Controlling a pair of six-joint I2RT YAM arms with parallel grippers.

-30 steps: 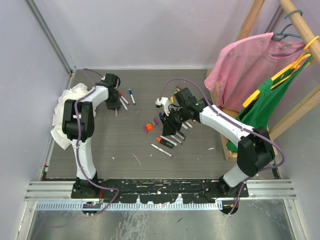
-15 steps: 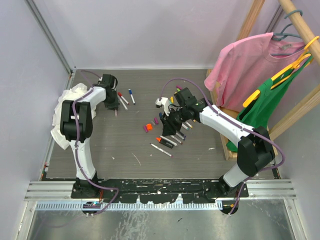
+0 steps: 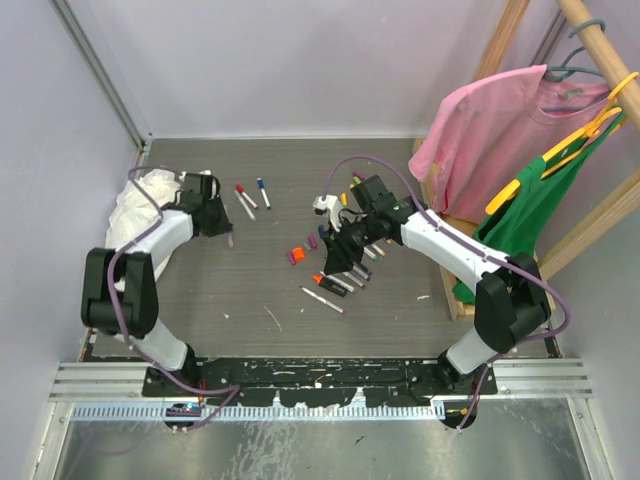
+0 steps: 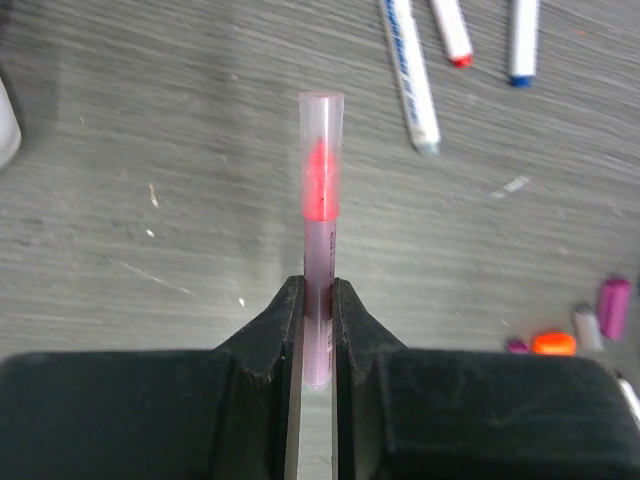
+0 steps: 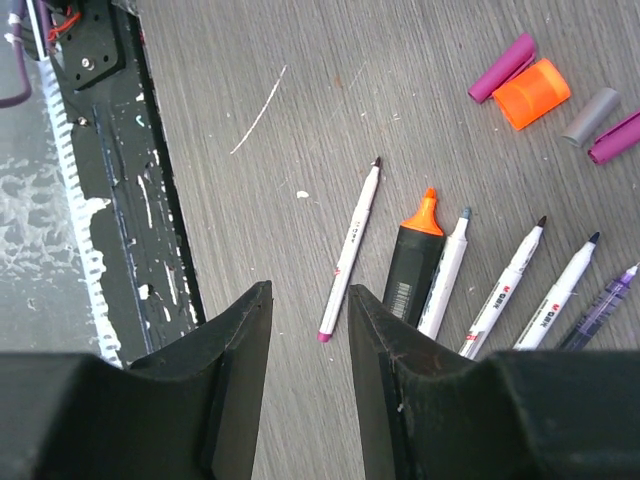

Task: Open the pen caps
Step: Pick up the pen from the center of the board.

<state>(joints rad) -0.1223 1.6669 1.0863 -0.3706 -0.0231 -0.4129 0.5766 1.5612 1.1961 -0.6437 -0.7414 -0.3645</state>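
The left end effector (image 4: 318, 292) is clenched on a translucent pen (image 4: 320, 170) with a pink tip inside. Only the left wrist view shows this grip. The overhead view shows the arm just beside a white rag (image 3: 138, 195). Ahead and to the right, a red-ended pen (image 4: 450, 25) and a blue-ended pen (image 4: 521, 35) lie on the tabletop (image 4: 150, 120). The right end effector (image 5: 308, 292) is partly open and grasps nothing, above an orange highlighter (image 5: 412, 262) and uncapped pens. Beyond them to the left lie an orange cap (image 5: 531, 92), two purple caps (image 5: 501, 66) and a grey cap (image 5: 591, 114).
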